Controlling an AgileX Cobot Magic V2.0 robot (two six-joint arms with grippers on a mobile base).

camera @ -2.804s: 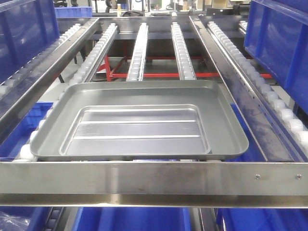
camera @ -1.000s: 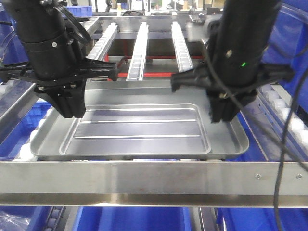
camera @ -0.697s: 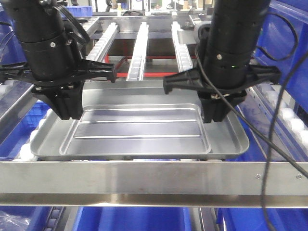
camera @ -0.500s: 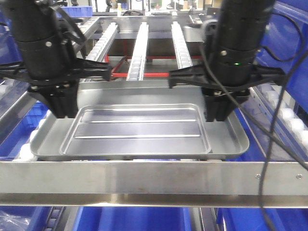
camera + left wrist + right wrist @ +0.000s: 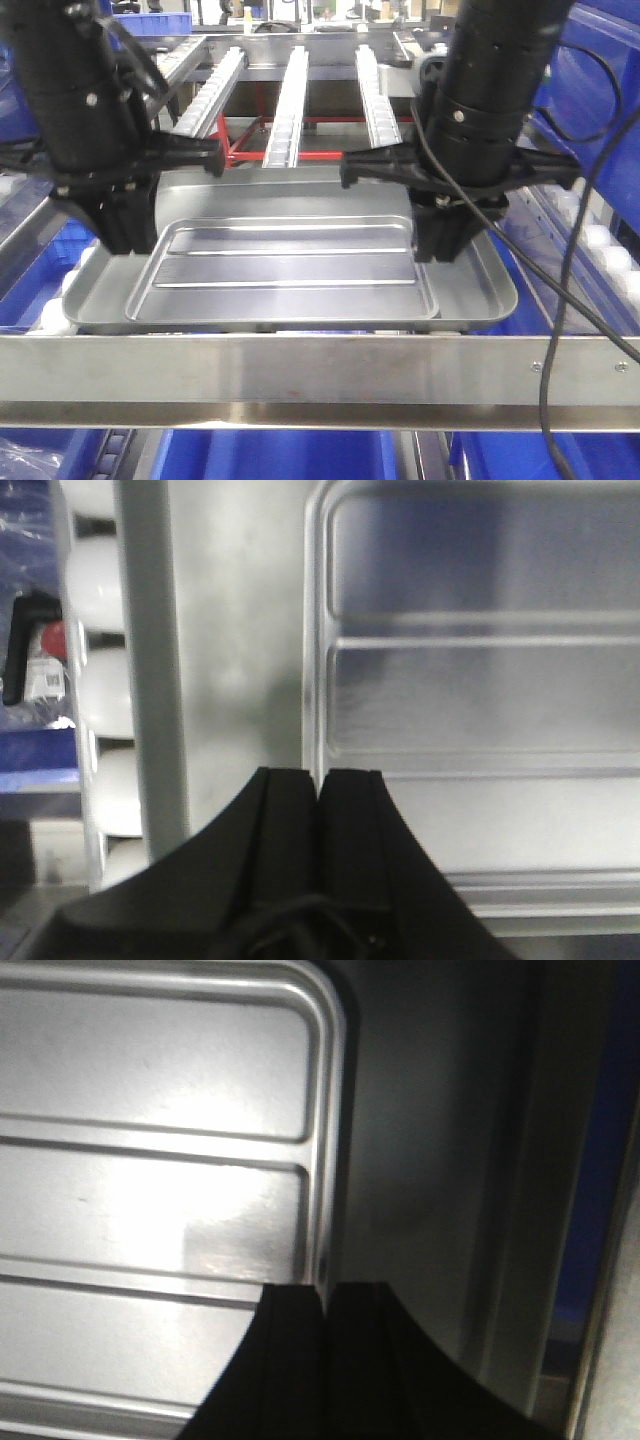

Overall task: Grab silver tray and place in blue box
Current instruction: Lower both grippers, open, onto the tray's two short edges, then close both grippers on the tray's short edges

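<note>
- A flat stainless-steel rail [image 5: 300, 375] spans the front edge of the rack [image 5: 320, 42], with two small screws [image 5: 535, 367] near its right end.
- Three roller tracks [image 5: 288, 95] run from the middle back to the far edge.
- A red frame [image 5: 318, 155] shows beneath those tracks.
- White rollers [image 5: 600, 240] line the rack's right edge.
</note>
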